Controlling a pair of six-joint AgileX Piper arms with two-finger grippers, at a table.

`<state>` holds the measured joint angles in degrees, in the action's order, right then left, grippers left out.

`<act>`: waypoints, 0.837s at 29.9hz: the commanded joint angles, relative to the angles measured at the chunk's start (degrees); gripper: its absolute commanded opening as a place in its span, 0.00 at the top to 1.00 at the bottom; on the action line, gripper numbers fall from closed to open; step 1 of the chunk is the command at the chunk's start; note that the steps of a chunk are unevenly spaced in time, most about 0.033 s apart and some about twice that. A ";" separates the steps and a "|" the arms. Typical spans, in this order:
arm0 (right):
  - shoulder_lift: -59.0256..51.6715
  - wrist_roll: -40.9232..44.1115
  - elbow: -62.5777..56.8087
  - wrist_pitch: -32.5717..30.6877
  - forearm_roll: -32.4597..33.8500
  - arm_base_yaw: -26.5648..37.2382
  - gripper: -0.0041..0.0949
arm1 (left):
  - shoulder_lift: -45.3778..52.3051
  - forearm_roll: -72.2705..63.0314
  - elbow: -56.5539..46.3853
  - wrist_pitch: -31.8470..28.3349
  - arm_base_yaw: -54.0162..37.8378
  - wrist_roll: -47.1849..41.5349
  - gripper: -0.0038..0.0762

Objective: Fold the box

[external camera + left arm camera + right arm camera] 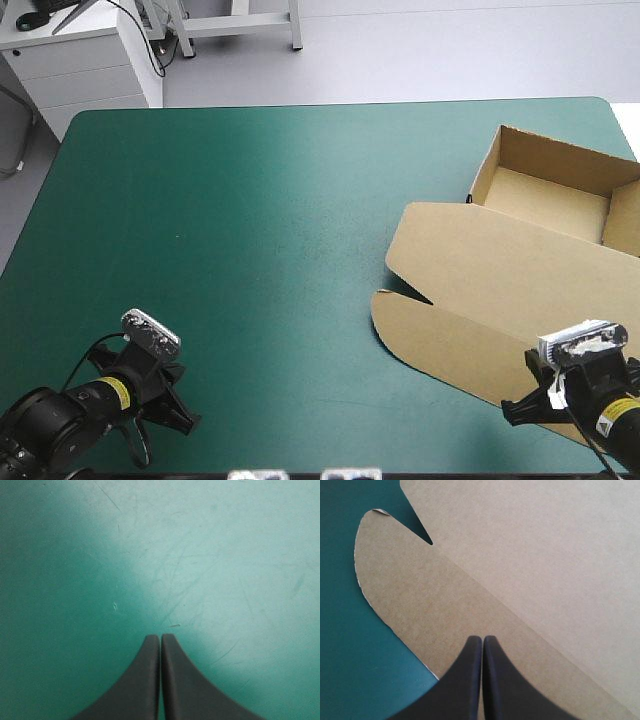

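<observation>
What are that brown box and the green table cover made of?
The brown box looks like plain matte cardboard: dull face, pale cut edges, creased fold. The teal-green table cover seems a smooth mat, perhaps vinyl: soft sheen, fine scratches.

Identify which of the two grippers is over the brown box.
The right gripper: its shut jaws are over the flat lid of the box; the left gripper, also shut, is over bare teal-green cover.

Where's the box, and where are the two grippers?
box (500, 270): high view, on its flat lid.
left gripper (160, 636): left wrist view, where its fingertips meet.
right gripper (482, 639): right wrist view, where its fingertips meet.
</observation>
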<state>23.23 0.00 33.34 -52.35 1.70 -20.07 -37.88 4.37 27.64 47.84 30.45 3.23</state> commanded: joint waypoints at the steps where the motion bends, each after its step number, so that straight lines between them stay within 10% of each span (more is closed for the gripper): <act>1: -3.66 0.00 -2.10 6.02 -0.54 0.13 0.96 | 0.01 -0.06 1.41 -1.37 0.20 -0.57 0.96; 25: -8.21 0.00 -5.26 7.32 -0.54 0.13 0.96 | 0.01 -0.32 1.41 2.18 0.20 2.27 0.96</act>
<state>14.55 0.00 26.62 -48.85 0.98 -20.07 -37.88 4.42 27.64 52.02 30.45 6.05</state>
